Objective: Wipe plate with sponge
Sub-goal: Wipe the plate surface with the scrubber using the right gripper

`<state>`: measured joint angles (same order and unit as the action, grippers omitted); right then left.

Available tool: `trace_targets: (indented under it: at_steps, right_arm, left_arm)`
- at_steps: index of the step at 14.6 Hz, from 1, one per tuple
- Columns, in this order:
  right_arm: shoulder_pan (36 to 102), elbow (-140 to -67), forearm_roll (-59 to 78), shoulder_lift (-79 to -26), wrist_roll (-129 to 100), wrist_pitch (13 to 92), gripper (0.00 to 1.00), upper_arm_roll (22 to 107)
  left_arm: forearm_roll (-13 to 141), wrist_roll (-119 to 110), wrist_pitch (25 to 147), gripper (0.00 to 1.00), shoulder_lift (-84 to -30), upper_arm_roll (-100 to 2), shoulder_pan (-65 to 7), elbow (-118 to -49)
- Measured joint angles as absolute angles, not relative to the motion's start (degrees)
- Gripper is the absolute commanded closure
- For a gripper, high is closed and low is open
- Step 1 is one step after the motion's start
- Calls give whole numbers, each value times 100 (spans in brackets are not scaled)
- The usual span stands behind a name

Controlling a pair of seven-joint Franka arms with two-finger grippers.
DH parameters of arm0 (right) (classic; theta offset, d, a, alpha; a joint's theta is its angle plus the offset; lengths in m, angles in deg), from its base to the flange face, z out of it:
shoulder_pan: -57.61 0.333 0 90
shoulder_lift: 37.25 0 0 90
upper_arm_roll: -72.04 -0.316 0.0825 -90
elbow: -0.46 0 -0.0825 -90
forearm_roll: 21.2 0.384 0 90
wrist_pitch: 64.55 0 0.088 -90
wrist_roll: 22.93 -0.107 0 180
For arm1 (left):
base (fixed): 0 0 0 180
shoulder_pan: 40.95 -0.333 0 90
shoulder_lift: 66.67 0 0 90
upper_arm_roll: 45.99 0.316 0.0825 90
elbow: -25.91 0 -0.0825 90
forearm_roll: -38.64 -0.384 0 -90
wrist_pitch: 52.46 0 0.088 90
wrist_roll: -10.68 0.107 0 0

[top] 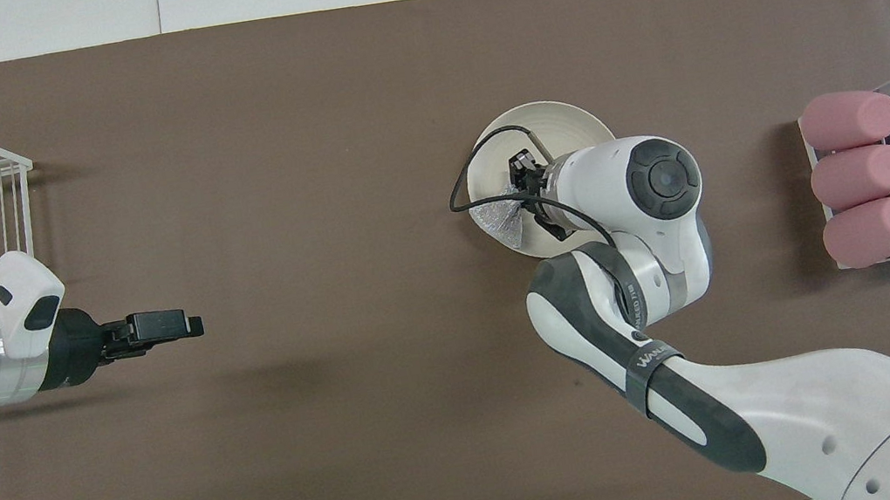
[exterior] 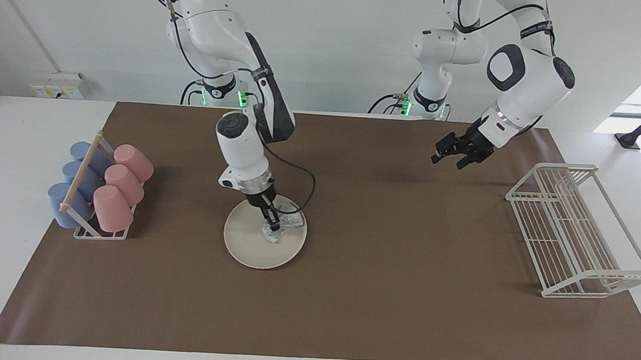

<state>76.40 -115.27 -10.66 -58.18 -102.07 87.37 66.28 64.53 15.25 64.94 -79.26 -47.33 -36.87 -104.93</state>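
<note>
The cream-white plate [exterior: 249, 245] lies on the brown mat, toward the right arm's end of the middle; it also shows in the overhead view [top: 544, 119]. The silvery-grey sponge [exterior: 284, 227] rests on the plate, on the part toward the left arm's end, and shows in the overhead view [top: 499, 221]. My right gripper [exterior: 272, 221] points down onto the plate and is shut on the sponge; it also shows in the overhead view [top: 523, 170]. My left gripper [exterior: 451, 159] waits open and empty in the air over bare mat, also seen in the overhead view [top: 183, 326].
A rack with pink cups [exterior: 119, 187] and blue cups [exterior: 72, 187] lying on their sides stands at the right arm's end of the mat. A white wire dish rack [exterior: 573, 234] stands at the left arm's end. The right arm's cable [exterior: 306, 187] loops over the plate.
</note>
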Motion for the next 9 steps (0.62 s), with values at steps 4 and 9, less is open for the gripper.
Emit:
trace_targets:
  at_steps: [4,9]
  right_arm:
    - [7436,-11553,-1066,-5817,-9727,8784,100,6653]
    - [6550,-11574,-1057,-5822,-7954,8781,100,6660]
  left_arm:
    - [6449,1521,6548,0,-7925,-4732,-3694,-10457]
    - [6448,1520,6613,0,-7922,-4733,-3695,-10456]
